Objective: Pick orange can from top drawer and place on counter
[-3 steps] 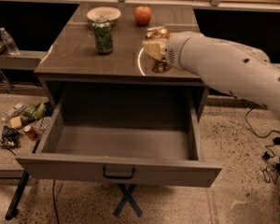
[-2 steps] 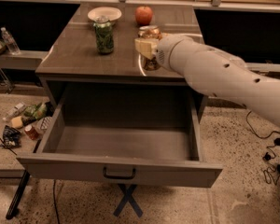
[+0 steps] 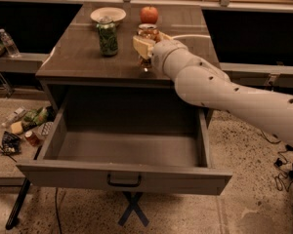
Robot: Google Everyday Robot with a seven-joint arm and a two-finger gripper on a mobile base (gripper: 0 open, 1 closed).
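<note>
The top drawer point(image 3: 122, 179) stands pulled wide open below the cabinet, and I can see nothing lying in it. Above it is the counter point(image 3: 78, 57), glossy and dark. The robot's white arm point(image 3: 224, 94) reaches in from four o'clock, crossing the drawer's right-hand corner, with its wrist over the front half of the counter.

On the counter, taking its middle as the dial's centre, a pale bowl point(image 3: 108, 14) sits at eleven o'clock. A green can point(image 3: 107, 36) stands upright just in front of the bowl. An apple point(image 3: 149, 14) rests at twelve o'clock near the back edge.

The orange can point(image 3: 148, 32) is upright at about the centre of the counter, out of the drawer. It is in front of the apple and at three o'clock from the green can. The gripper point(image 3: 146, 48) is opening around its body, one cream pad by the can's left side. I cannot tell whether the base touches the surface or hangs just above it.

To my eye this is the placing step, nearly done. The next move calls for the grip to finish opening gently and draw back towards four o'clock without tipping the can.
</note>
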